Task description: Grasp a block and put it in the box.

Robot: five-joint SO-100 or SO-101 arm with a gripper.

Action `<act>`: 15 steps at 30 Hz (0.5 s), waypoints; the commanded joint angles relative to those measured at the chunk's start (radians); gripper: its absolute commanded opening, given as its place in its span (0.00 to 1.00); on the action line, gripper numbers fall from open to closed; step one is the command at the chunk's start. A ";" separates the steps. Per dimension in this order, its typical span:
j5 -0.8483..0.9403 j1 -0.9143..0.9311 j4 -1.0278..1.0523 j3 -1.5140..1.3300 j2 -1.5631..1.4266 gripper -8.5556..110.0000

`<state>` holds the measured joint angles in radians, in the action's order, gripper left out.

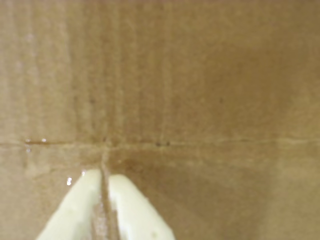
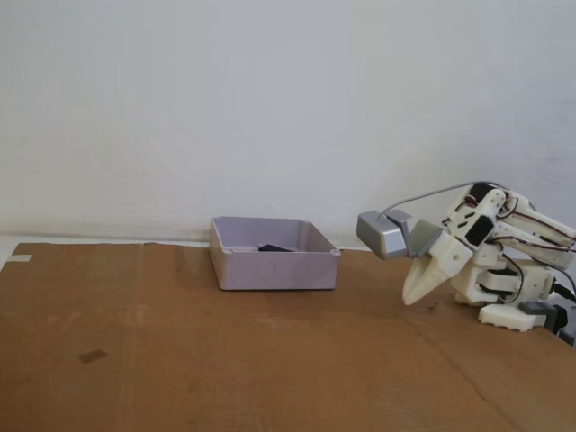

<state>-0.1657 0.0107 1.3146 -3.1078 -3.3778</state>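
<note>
A pale lilac open box [image 2: 274,270] stands on the cardboard sheet in the middle of the fixed view. A dark block [image 2: 271,247] lies inside it, mostly hidden by the front wall. My white gripper [image 2: 410,298] is well to the right of the box, folded in near the arm's base and pointing down just above the cardboard. In the wrist view the gripper [image 1: 104,174] has its two fingers pressed together with nothing between them, over bare cardboard. The box does not show in the wrist view.
A small dark flat piece [image 2: 92,356] lies on the cardboard [image 2: 270,360] at the left front. The arm's base [image 2: 513,297] sits at the right edge. A cardboard crease [image 1: 210,143] crosses the wrist view. A white wall is behind.
</note>
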 commanded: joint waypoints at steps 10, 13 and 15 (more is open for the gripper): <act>0.000 -0.025 0.179 -0.040 -0.028 0.07; 0.000 -0.034 0.179 -0.040 -0.028 0.07; 0.002 -0.034 0.179 -0.040 -0.028 0.07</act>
<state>-0.1657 -0.0107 1.3146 -3.1078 -3.3778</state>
